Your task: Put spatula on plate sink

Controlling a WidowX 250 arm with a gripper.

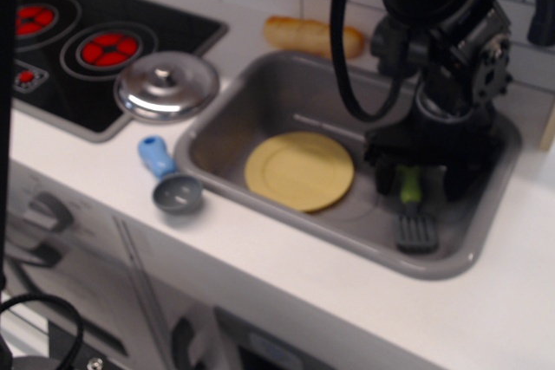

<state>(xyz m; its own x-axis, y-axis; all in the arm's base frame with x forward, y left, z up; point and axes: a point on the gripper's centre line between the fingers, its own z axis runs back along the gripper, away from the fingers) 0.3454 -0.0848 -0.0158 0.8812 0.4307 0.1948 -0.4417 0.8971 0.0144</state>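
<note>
Gripper (409, 186) down inside the sink (260, 110), fingers spread to either side of the spatula's (411, 210) green handle, contact impossible to judge through blur. Spatula flat on the basin floor at right, blade toward the near wall, just beside the plate (299, 171) and apart from it.

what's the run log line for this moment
phase: reaching | pincer: astride spatula handle, closure unclear | plate: bare, in sink

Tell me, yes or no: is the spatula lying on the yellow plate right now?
No, the spatula lies on the sink floor to the right of the plate, apart from it.
</note>
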